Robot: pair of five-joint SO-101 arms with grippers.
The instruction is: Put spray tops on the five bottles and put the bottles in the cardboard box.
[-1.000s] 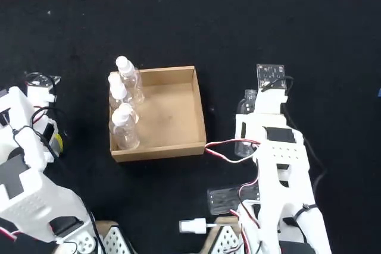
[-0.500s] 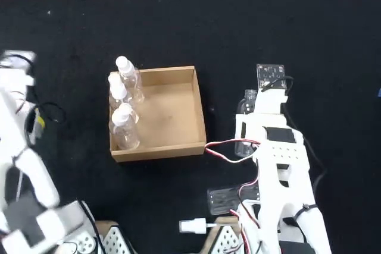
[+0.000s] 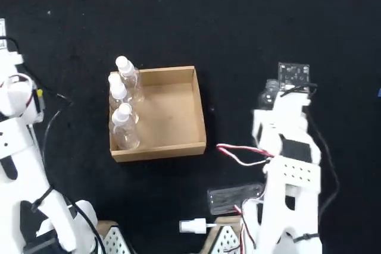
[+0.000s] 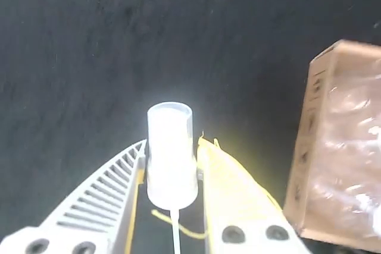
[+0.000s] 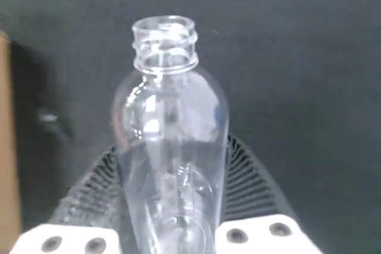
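My left gripper (image 4: 171, 173) is shut on a white spray top (image 4: 171, 154), its thin tube hanging between the fingers; in the high view that arm stands at the far left (image 3: 18, 96), left of the cardboard box (image 3: 178, 144). Three capped clear bottles (image 3: 124, 124) stand along the box's left wall. My right gripper (image 5: 172, 191) is shut on an uncapped clear bottle (image 5: 169, 141), neck open; from above the bottle (image 3: 269, 94) sits right of the box. Another spray top (image 3: 193, 226) lies near the front edge.
A clear bottle lies on its side on the black table in front of the box, beside the right arm's base. A red and white cable (image 3: 238, 154) runs from the right arm toward the box corner. Open black cloth lies behind the box.
The left arm has swung up and back along the far left with the spray top. The right arm has shifted to the right, carrying the open bottle away from the box.
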